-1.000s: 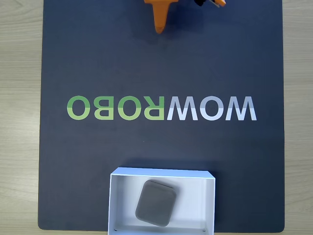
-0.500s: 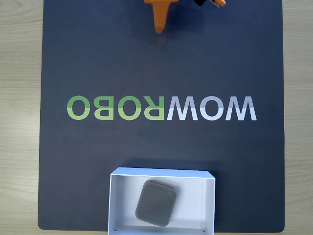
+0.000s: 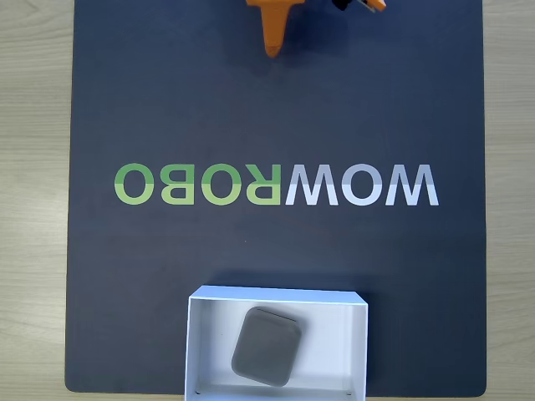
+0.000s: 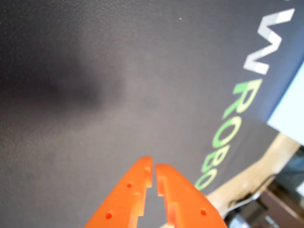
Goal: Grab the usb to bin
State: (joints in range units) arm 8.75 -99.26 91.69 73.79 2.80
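The usb, a small matte grey rounded-square block, lies inside the bin, a shallow white box at the bottom middle of the fixed view. My orange gripper hangs at the top edge of that view, far from the bin. In the wrist view the gripper has its two orange fingers pressed together with nothing between them, above bare dark mat. A white corner of the bin shows at the right edge of the wrist view.
A dark mat with upside-down WOWROBO lettering covers the pale wooden table. The mat between the gripper and the bin is bare.
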